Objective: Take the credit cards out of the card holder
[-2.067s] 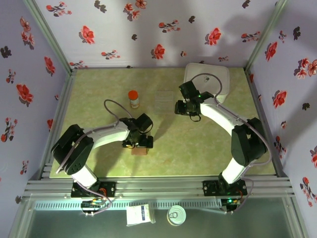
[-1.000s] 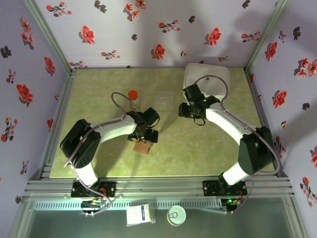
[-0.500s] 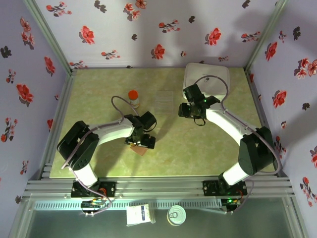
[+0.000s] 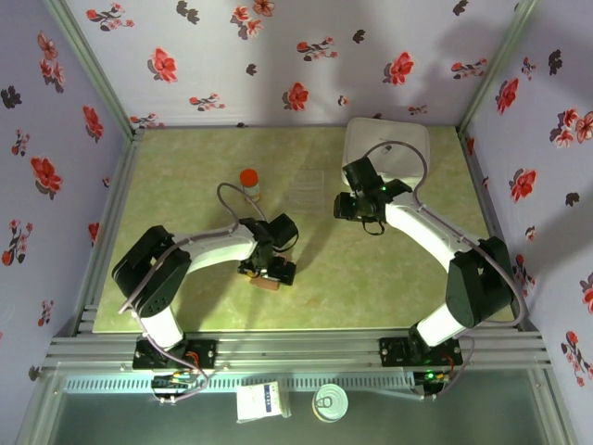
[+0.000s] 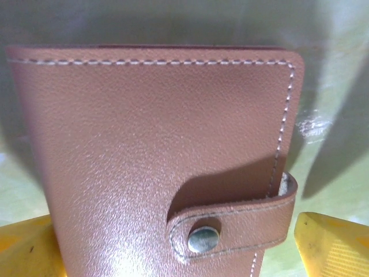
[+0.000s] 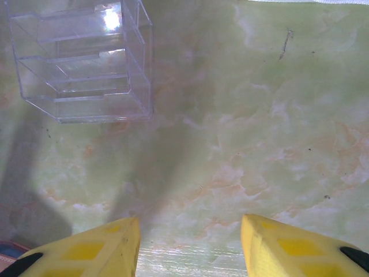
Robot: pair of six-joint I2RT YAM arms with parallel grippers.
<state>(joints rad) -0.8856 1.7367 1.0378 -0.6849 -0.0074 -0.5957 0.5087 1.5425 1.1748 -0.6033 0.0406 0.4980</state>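
Nearest the bases, the left gripper [image 5: 177,248] is hanging with its yellow fingers [image 5: 331,248] spread wide on either side of the small tan-brown stitched leather card holder [image 5: 155,150]. The holder is lying snapped shut on the green marbled table [image 4: 176,185], hiding any credit cards, so a squeeze here risks pinning the flap or skidding it. Farther in, the right gripper [image 6: 190,242] is hovering partly parted over bare table, gripping nothing. The clear plastic tray [image 6: 86,63] is lying just beyond it, with the orange-capped bottle [image 4: 249,183] and the large white rounded box [image 4: 389,148] standing behind.

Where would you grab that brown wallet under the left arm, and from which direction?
Probably across its two long edges, from straight above: the card holder lies flat and closed on the table. The open left end effector straddles it. Stay clear of the snapped strap.
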